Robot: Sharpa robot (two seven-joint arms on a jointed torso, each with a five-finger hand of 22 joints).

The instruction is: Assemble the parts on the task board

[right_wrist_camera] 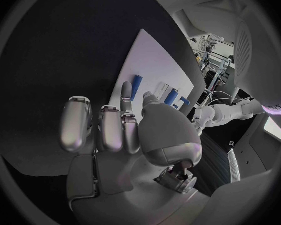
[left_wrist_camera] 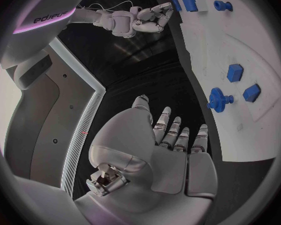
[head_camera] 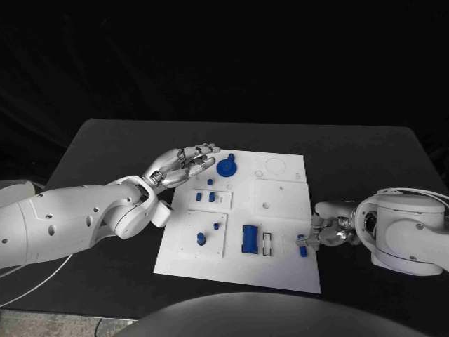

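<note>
While the white task board (head_camera: 275, 263) lies flat in the middle of the black table (head_camera: 103, 140), the left hand (head_camera: 184, 165) hovers at the board's far left corner with its fingers spread and holding nothing. In the left wrist view the same hand (left_wrist_camera: 159, 155) shows an empty palm, fingers apart, beside the board's edge (left_wrist_camera: 253, 140). A blue gear (head_camera: 226, 168) stands on the board just beside the left fingertips (head_camera: 206, 149). Two small blue parts (head_camera: 211, 197) sit in the square section below the gear, and two further blue pieces (head_camera: 201, 239) lie in the near left section. A long blue block (head_camera: 250, 239) rests near the board's middle, next to a narrow white slot (head_camera: 268, 243).

The right hand (head_camera: 320, 235) is at the board's right edge, hovering above a small blue peg (head_camera: 302, 243) with its fingers closed. In the right wrist view the right hand (right_wrist_camera: 125, 130) has its fingers close together over the board (right_wrist_camera: 140, 60), near a blue part (right_wrist_camera: 136, 86).
</note>
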